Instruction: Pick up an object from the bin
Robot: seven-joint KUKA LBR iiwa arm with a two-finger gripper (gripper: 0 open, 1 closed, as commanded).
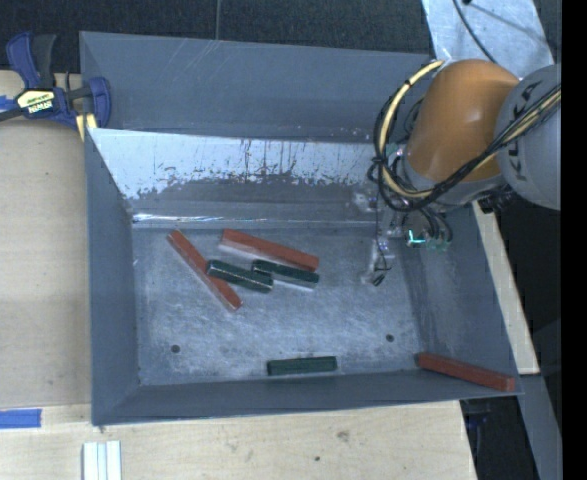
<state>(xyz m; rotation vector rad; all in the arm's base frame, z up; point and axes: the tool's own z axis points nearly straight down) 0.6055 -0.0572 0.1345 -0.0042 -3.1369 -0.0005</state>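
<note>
My gripper (378, 264) hangs low over the bare bin floor in the right part of the bin, with nothing under it. The nearest loose things lie to its left in a small cluster. That cluster holds a red-brown flat stick (270, 249) and a short dark green stick (286, 271) just in front of it. Further left are a second dark green stick (239, 274) and a longer red-brown stick (203, 268) lying diagonally. The gripper touches none of them.
A dark green stick (301, 366) lies alone by the front wall. A red-brown stick (465, 371) rests up on the front right corner of the bin. The right wall stands close beside the gripper; the orange-covered wrist and its cables hang above it.
</note>
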